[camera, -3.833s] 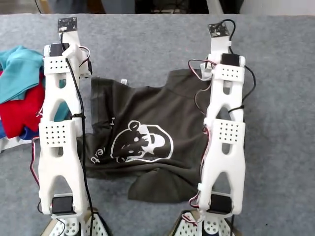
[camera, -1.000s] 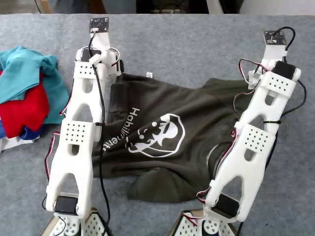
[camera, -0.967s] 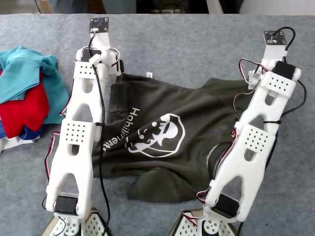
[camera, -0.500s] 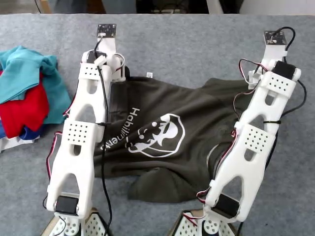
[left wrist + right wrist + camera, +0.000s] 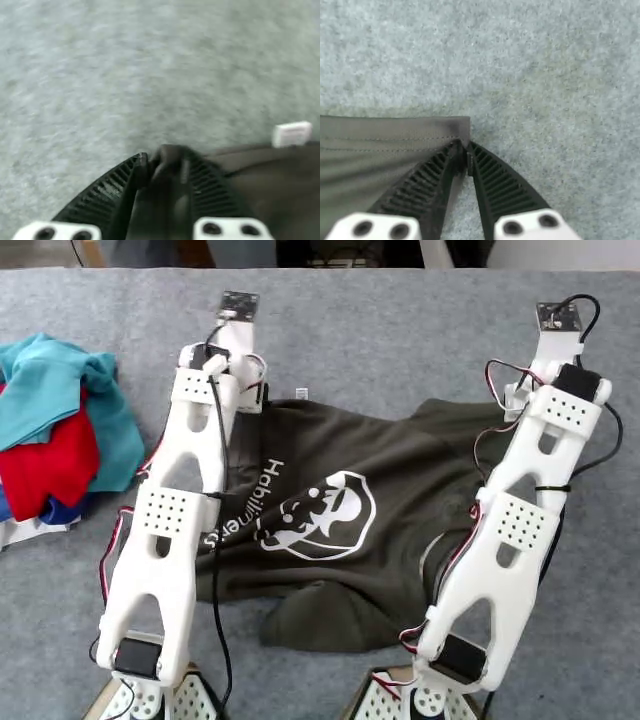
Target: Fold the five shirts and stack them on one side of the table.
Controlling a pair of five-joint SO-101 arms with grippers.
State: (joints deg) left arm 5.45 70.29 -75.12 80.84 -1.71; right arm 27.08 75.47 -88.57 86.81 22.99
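We have the left jaws closing on one far corner of the dark shirt (image 5: 330, 520), which lies print-up on the bench (image 5: 380, 330), and the right jaws pinched on the other, so an uneven pull could slip a hem free or bunch the cloth.

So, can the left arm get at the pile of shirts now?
Probably not yet: the left arm is still closing its jaws on an edge of the dark shirt. The pile lies beside it, nothing between.
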